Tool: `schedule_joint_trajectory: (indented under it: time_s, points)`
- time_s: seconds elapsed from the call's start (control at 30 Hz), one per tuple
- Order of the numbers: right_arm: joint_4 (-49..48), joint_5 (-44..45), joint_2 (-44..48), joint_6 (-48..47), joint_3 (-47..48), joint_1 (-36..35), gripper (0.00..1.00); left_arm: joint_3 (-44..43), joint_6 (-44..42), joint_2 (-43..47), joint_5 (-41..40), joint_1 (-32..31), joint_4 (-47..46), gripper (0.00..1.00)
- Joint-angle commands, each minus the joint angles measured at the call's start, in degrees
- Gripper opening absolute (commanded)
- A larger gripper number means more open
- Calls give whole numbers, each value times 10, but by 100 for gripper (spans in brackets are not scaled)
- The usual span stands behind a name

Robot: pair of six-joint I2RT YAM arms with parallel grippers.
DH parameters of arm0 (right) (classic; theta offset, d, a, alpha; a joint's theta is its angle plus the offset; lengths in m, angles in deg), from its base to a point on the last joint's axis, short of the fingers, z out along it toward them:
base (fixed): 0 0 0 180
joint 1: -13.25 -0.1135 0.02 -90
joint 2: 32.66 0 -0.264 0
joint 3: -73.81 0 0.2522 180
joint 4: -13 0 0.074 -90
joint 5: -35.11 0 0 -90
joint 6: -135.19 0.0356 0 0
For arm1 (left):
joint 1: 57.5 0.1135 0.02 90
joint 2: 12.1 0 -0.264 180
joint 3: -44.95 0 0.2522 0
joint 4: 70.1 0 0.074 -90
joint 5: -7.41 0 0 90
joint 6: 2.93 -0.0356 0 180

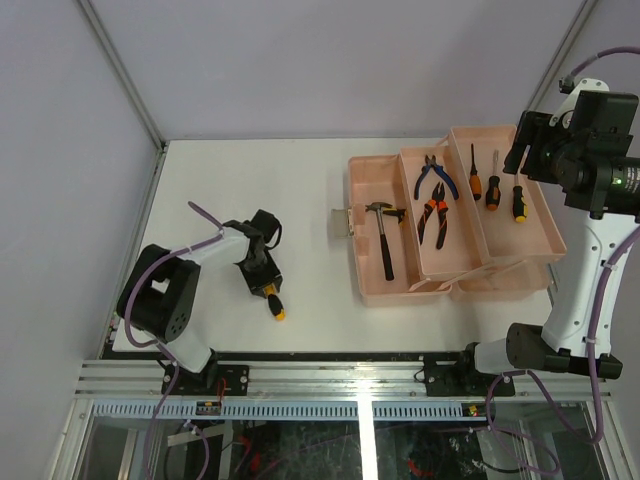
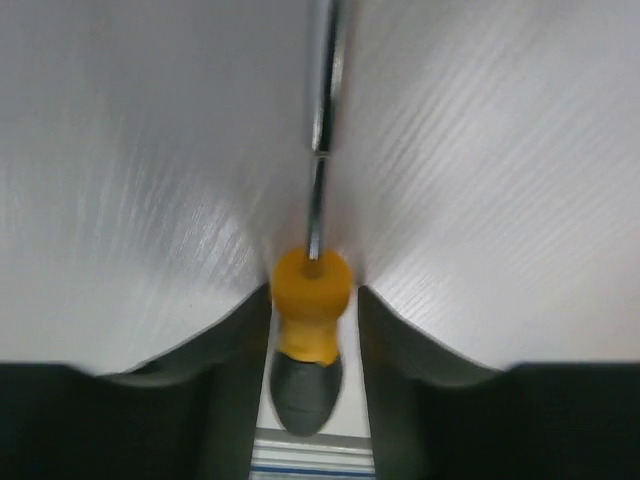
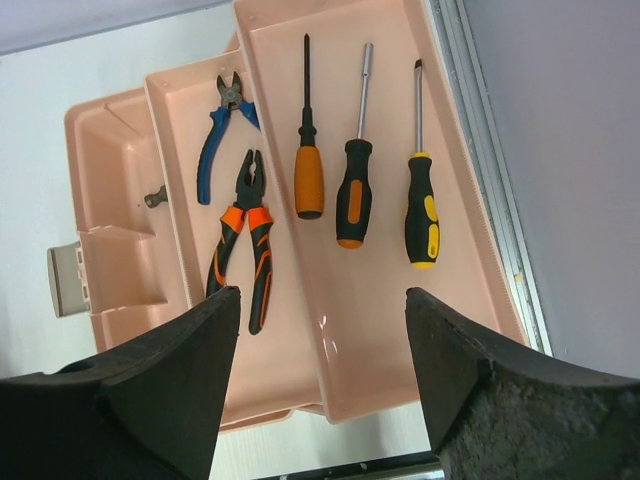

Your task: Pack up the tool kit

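While the right end effector [image 3: 322,300] hung released at upper right, the left end effector [image 2: 313,300] straddled a screwdriver [image 1: 273,304], grip indeterminable.

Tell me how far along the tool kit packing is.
Done: hammer, two pliers and three screwdrivers lie in the open toolbox. In hand: the left gripper straddles the last screwdriver on the table, grip unclear. Left: box it and close the toolbox.

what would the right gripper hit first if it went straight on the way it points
The right gripper would likely meet the bare floor of the screwdriver tray, close to the orange screwdriver handle; depth is unclear.
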Motion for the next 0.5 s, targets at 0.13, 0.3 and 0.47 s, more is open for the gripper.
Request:
schedule_joint_trajectory:
  time_s: [0.13,0.3,0.47]
  points:
    - [9,0,16,-18,20,-1,74,-25,-24,20,25,2,-74,0]
    - [-32,-127,-5,15,14,-1,76,-202,-109,71,145,38,-130,0]
    - [-243,-358,-6,137,-91,-2,77,-398,-234,68,352,51,-197,0]
